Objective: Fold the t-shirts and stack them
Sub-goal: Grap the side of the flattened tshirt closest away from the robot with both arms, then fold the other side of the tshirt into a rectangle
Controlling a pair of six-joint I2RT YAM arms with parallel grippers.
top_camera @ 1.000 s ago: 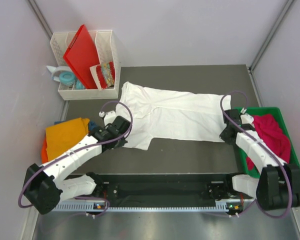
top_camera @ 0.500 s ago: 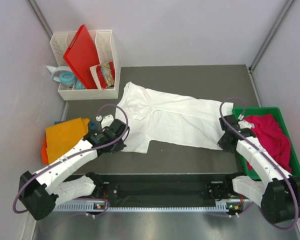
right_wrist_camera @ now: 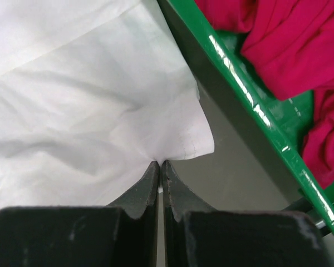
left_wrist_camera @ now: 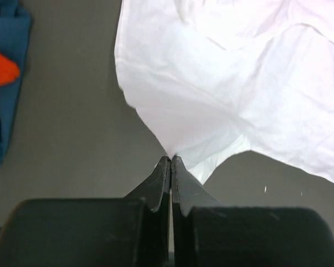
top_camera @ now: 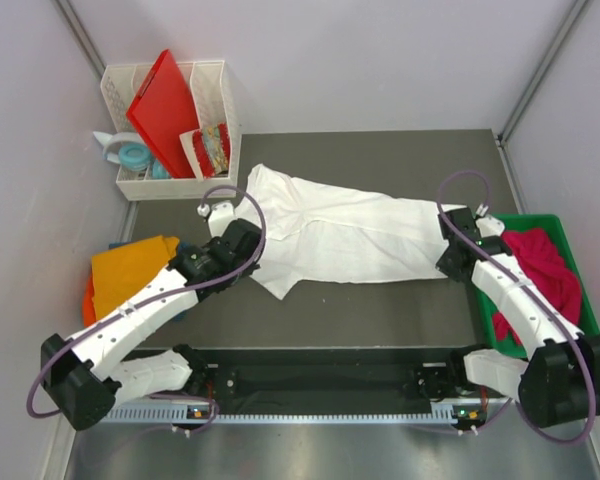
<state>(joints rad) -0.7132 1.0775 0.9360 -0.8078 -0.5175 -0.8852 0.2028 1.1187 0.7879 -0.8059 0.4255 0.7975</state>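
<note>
From above, the white shirt (top_camera: 350, 235) lies stretched left to right across the middle of the dark table (top_camera: 380, 310). Its sleeves seem to be at the left end. The left gripper (top_camera: 250, 262) sits on the shirt's near left edge. The right gripper (top_camera: 452, 262) is at its near right corner, just beside the green bin (top_camera: 540, 222) that holds a pink shirt (top_camera: 545, 265). An orange shirt (top_camera: 130, 270) lies at the table's left edge, under the left arm.

At the left wrist, the 2 jaws are pressed together on a small pinch of white cloth (left_wrist_camera: 222, 83), which fans out wide from the tips (left_wrist_camera: 171, 159). A blue shirt (left_wrist_camera: 5, 94) shows off to the left.

At the right wrist, the jaws are likewise clamped on the shirt's edge (right_wrist_camera: 159, 164), with a little corner flap poking out beside them. The bin's rim (right_wrist_camera: 239, 83) runs close alongside.

This cloth looks thin, light and limp — it will likely sag and wrinkle between the 2 holds unless kept taut. Corners and hems seem the best places to take it, since a pinch in the middle would only bunch it up.
</note>
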